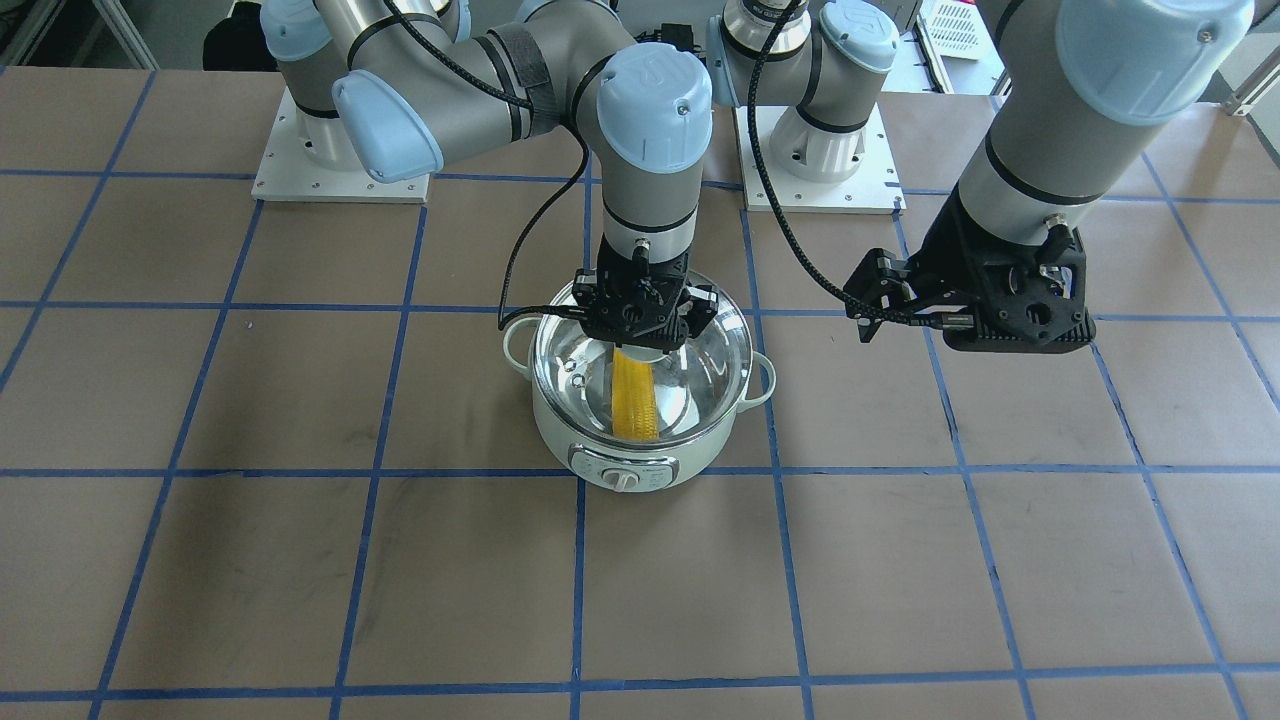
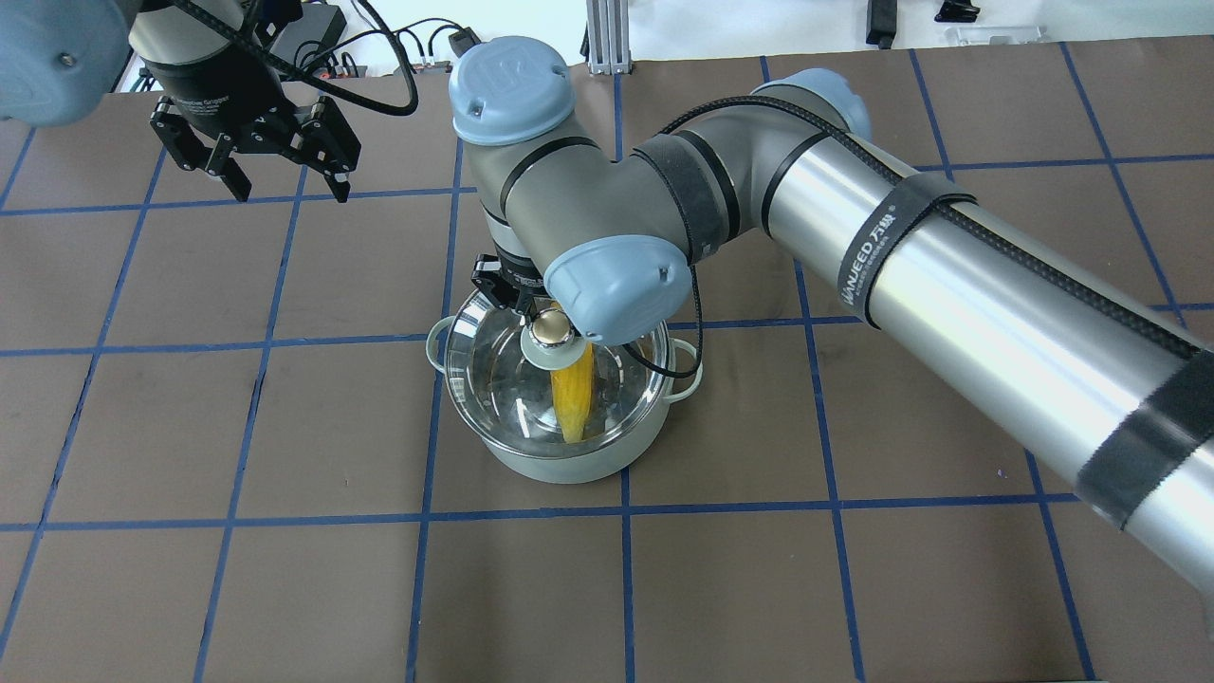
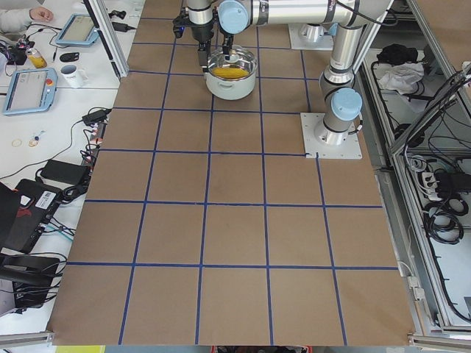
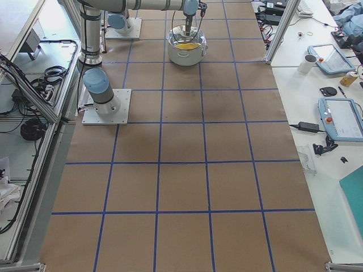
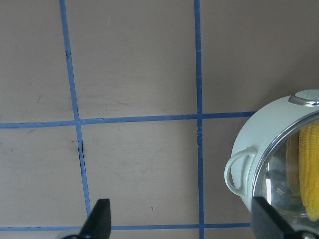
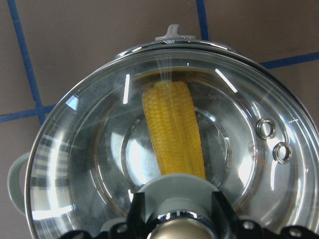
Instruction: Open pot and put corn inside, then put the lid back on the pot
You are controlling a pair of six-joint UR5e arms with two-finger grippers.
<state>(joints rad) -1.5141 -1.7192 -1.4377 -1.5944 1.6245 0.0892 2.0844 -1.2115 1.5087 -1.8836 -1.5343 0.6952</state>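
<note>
Overhead exterior is showing the bright yellow corn (image 2: 572, 398) lying in the pot (image 2: 560, 470) under the glass lid (image 2: 484, 379), its long axis running 12 to 6 o'clock, narrower end at 6. Right wrist-mounted is revealing the right gripper (image 6: 178, 206) clamping the lid from above; in the overhead exterior the left gripper (image 2: 289, 194) is hanging spread at 10 o'clock.

Two arms, the left arm (image 1: 1050, 140) and the right arm (image 2: 948, 275), are each built of silver-grey tubes linked by round joints. Each joint carries a pale blue cap (image 1: 655, 105) with small screws and an embossed mark. A black braided cable (image 2: 1062, 270) runs along the tubes under a black strap (image 2: 887, 242) with white lettering. Each arm rises from a white base plate (image 1: 290, 180). The left gripper (image 2: 286, 185) and right gripper (image 1: 648, 343) are black.
</note>
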